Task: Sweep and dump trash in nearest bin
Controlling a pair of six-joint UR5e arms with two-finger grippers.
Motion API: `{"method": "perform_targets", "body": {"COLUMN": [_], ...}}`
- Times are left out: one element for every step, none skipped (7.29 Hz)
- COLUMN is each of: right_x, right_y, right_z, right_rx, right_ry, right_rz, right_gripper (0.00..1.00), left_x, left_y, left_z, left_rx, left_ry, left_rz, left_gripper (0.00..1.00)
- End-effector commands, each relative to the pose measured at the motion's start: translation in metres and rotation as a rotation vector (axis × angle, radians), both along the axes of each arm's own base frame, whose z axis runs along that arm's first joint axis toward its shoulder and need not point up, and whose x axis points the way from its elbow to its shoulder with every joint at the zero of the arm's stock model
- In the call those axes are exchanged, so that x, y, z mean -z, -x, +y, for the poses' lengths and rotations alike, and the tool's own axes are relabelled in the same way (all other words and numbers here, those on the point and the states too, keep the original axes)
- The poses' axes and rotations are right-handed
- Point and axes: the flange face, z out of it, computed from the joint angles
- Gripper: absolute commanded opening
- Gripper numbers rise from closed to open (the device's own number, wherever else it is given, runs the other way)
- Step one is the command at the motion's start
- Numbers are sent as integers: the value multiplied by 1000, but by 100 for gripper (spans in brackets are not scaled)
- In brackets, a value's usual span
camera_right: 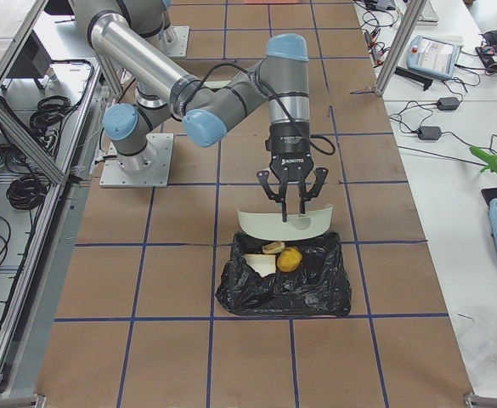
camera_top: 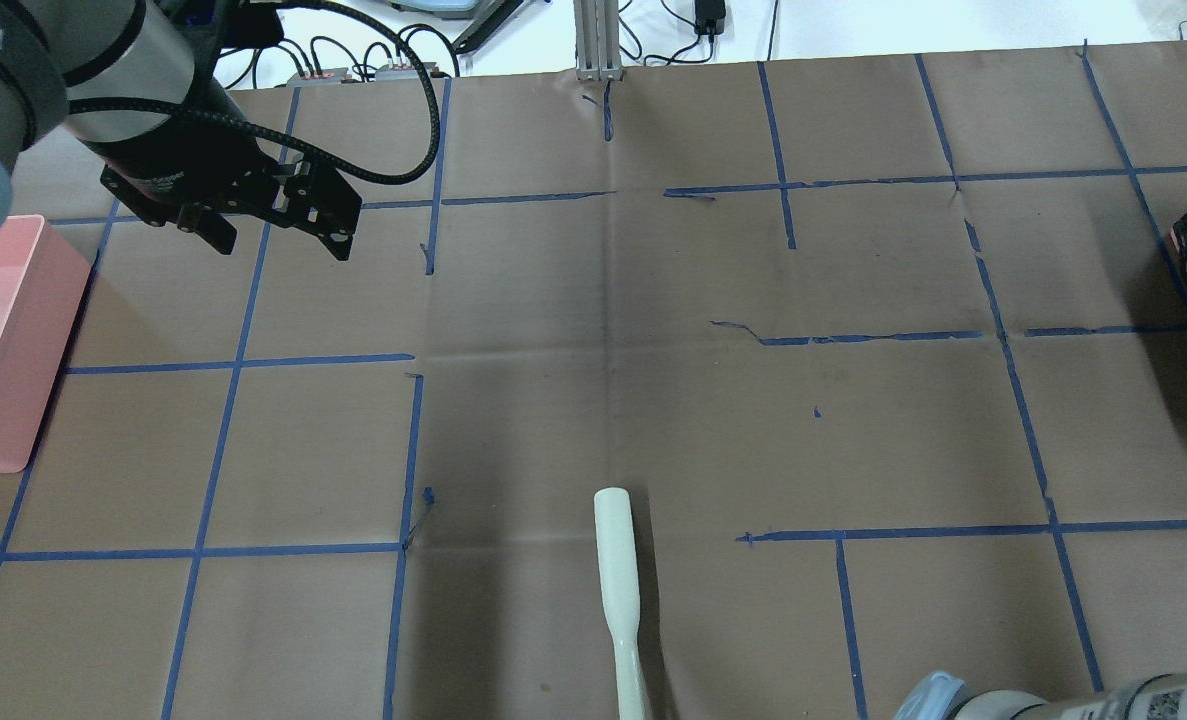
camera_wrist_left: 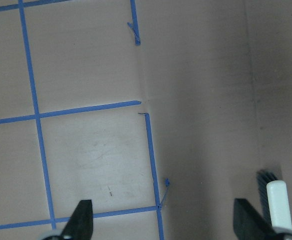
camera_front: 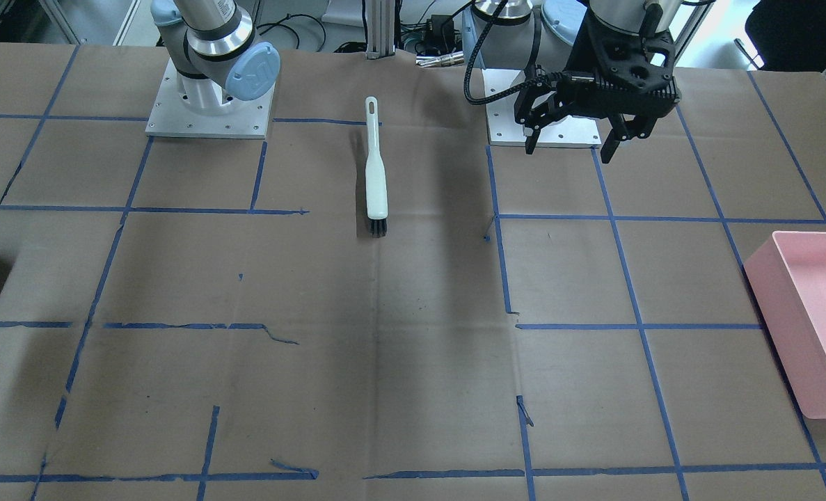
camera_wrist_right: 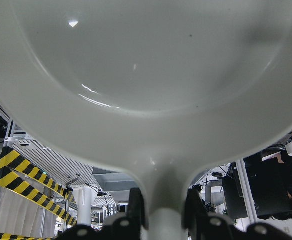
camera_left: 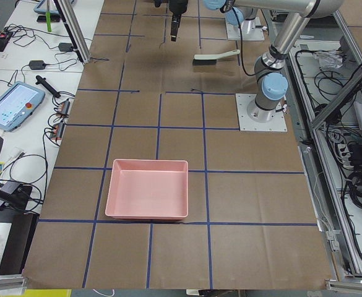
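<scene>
My right gripper (camera_right: 289, 204) is shut on the handle of a white dustpan (camera_right: 282, 223), which it holds tilted just above a black bag-lined bin (camera_right: 316, 285). The pan fills the right wrist view (camera_wrist_right: 146, 75). In the bin lie a yellow-brown potato (camera_right: 290, 258) and two pieces of white bread (camera_right: 261, 264), one of them (camera_right: 273, 247) at the pan's lip. My left gripper (camera_front: 569, 142) is open and empty, hovering above the table far from the bin; it also shows in the overhead view (camera_top: 273, 235).
A white brush with black bristles (camera_front: 376, 174) lies on the brown paper between the arm bases, also in the overhead view (camera_top: 618, 590). A pink bin (camera_front: 809, 313) stands at the table's end on my left. Blue tape lines grid the table.
</scene>
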Motion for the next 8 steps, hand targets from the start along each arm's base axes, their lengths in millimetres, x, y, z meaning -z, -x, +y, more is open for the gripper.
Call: {"method": "perform_targets", "body": {"right_x": [-1, -3, 1, 7, 13, 15, 23, 26], "right_y": [-37, -54, -69, -79, -88, -101, -123, -152], "right_z": [12, 27, 38, 42, 44, 49, 49, 40], "right_rx": [63, 112, 172, 236, 303, 377, 482, 532], "right_ry": [82, 129, 176, 215, 246, 282, 299, 318], "right_rz": [-109, -192, -284, -381, -463, -550, -632, -652], "right_gripper": [0, 0, 0, 0, 0, 0, 0, 0], "left_x": [11, 13, 16, 19, 21, 21, 21, 21], "left_y": [0, 0, 0, 0, 0, -1, 0, 0], "left_z": [-5, -6, -8, -10, -12, -12, -12, -12], "left_rx": [2, 5, 10, 13, 16, 15, 16, 3], "left_ry": [-17, -22, -28, -34, -39, -39, -39, -36], "left_rz": [-1, -2, -2, -2, -3, -3, -1, 1], "left_gripper": [100, 100, 100, 100, 100, 100, 100, 100]}}
